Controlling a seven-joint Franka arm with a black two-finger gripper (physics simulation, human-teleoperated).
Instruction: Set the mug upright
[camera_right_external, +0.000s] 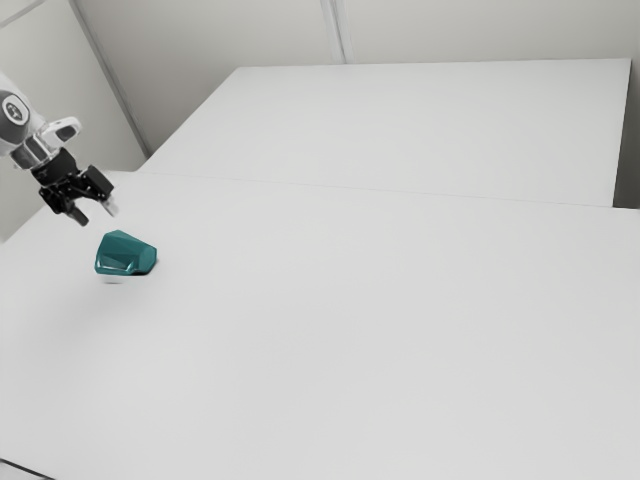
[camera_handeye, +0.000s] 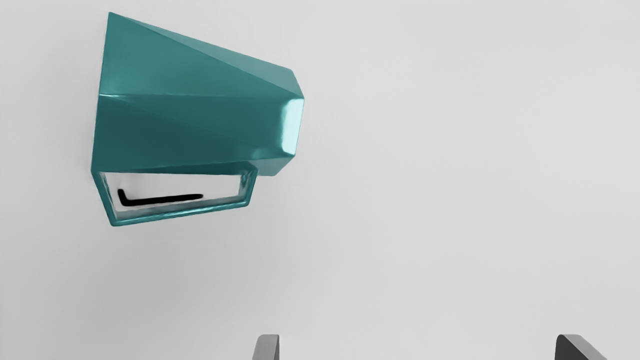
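Observation:
My gripper (camera_right_external: 97, 215) hangs above the table at the exterior view's left, a short way above the mug and apart from it. The teal faceted mug (camera_right_external: 122, 253) lies on its side on the table. In the wrist view the mug (camera_handeye: 195, 120) shows its angular body and its looped handle, the wider end facing away from the narrower one; its inside is hidden. There my gripper (camera_handeye: 417, 347) has its two fingertips wide apart, open, with only bare table between them.
The white table (camera_right_external: 360, 320) stretches across to the exterior view's right. Behind it is another white surface (camera_right_external: 430, 130) in front of pale walls. A thin dark line (camera_right_external: 25, 469) crosses the near left corner.

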